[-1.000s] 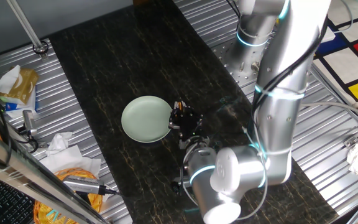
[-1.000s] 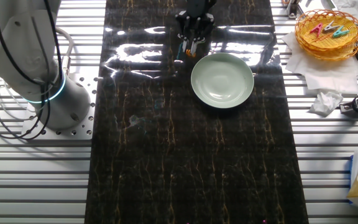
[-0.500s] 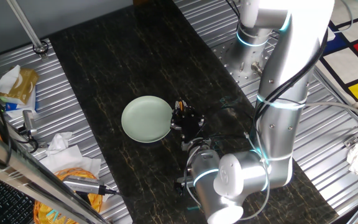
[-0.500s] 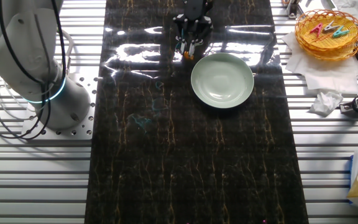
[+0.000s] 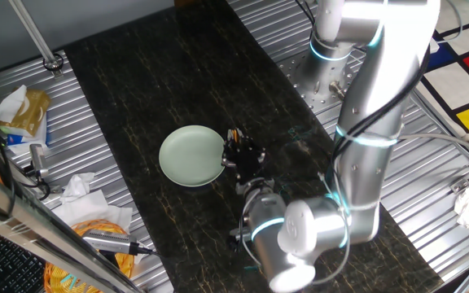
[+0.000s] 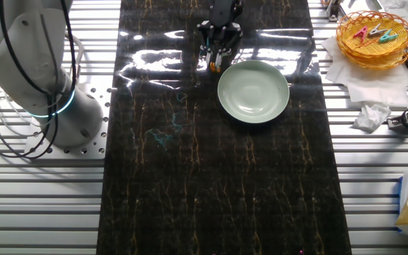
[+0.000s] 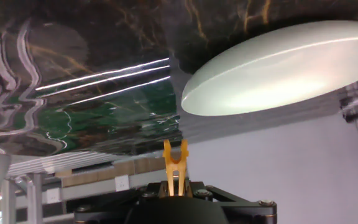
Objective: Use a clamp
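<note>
The pale green plate lies on the dark marble-patterned table top. My gripper hovers just off the plate's right rim, shut on the small orange clamp. In the other fixed view the gripper stands at the upper left of the plate, with the clamp poking from its tips. The hand view shows the clamp held upright in the gripper, its two prongs splayed toward the plate's rim but apart from it.
A wicker basket holding several coloured clips sits on white paper at the far right. Crumpled tissue lies beside it. In the fixed view a cluttered pile with tools borders the left of the mat. The arm's base stands right.
The gripper with the clamp has crept slightly closer to the plate's rim; the upper arm has shifted a little. The plate has not moved.
</note>
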You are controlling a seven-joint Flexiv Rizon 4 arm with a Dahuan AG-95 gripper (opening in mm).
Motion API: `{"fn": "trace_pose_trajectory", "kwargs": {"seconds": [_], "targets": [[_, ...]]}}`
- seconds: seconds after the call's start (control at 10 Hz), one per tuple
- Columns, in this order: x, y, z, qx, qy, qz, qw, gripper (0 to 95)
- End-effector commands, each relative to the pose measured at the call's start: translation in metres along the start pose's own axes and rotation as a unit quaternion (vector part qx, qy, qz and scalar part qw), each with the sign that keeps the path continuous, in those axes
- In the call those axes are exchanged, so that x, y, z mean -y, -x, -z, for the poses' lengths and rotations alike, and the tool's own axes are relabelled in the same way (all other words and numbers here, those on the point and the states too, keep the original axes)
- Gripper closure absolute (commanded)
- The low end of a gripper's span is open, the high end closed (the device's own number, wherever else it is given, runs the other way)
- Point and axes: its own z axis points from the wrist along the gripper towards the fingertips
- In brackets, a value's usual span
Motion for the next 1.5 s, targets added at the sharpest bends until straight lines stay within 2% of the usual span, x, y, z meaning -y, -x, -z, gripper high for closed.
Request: {"fn": "trace_pose_trajectory", "kwargs": {"seconds": [0.1,0.4,0.5,0.9,1.1,1.4,1.5], "targets": [[0.0,0.002,-0.005,-0.009,0.001,0.002,1.0,95.0],[0.0,0.001,-0.02,-0.006,-0.014,0.001,0.9999,95.0],[-0.001,-0.001,-0.031,-0.003,-0.025,-0.003,0.9997,95.0],[-0.001,0.0,-0.047,-0.001,-0.043,-0.01,0.999,95.0],[0.005,0.001,-0.054,0.001,-0.058,-0.011,0.9983,95.0],[0.013,-0.007,-0.061,0.005,-0.083,-0.006,0.9965,95.0],[0.014,-0.008,-0.065,0.004,-0.1,-0.007,0.995,95.0]]}}
